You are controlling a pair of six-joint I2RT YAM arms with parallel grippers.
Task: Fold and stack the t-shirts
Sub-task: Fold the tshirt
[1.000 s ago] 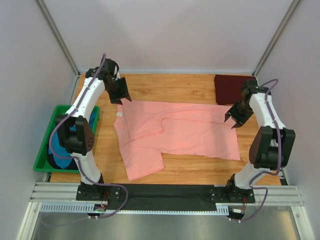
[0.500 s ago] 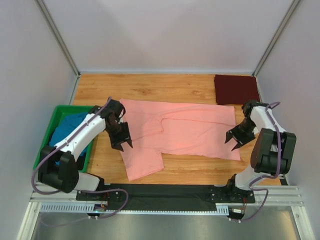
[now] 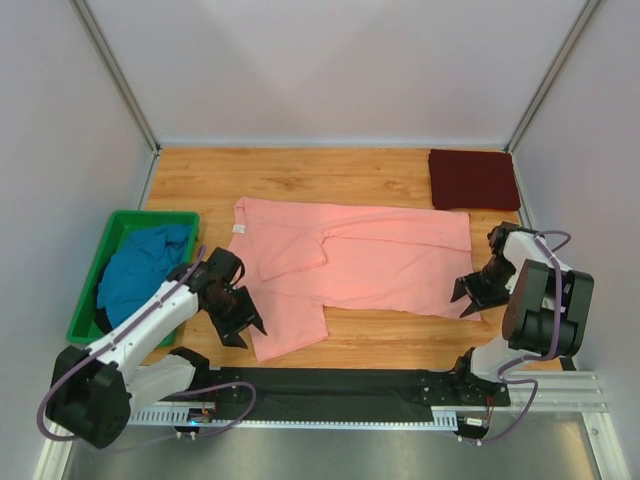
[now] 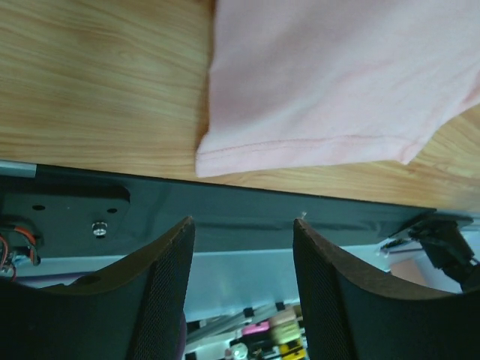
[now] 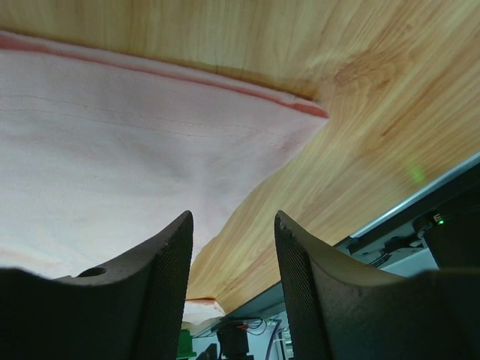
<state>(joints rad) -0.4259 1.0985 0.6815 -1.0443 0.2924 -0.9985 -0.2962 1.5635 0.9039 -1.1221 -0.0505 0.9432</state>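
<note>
The salmon-pink t-shirt (image 3: 360, 262) lies spread on the wooden table, its white neck label (image 3: 239, 230) at the left and one sleeve folded in. The maroon t-shirt (image 3: 472, 179) lies folded at the back right. The teal-blue t-shirt (image 3: 140, 270) is bunched in the green bin. My left gripper (image 3: 240, 328) is open and empty beside the pink shirt's near-left corner; that hem (image 4: 300, 150) shows in the left wrist view. My right gripper (image 3: 468, 297) is open and empty at the pink shirt's near-right corner (image 5: 304, 112).
The green bin (image 3: 82, 315) stands at the table's left edge. A black mounting rail (image 3: 340, 382) runs along the near edge between the arm bases. White walls close in the back and sides.
My left arm has swung from the back left corner down to the shirt's near-left corner. My right gripper has moved nearer, to the shirt's near-right corner. The shirt has not moved.
</note>
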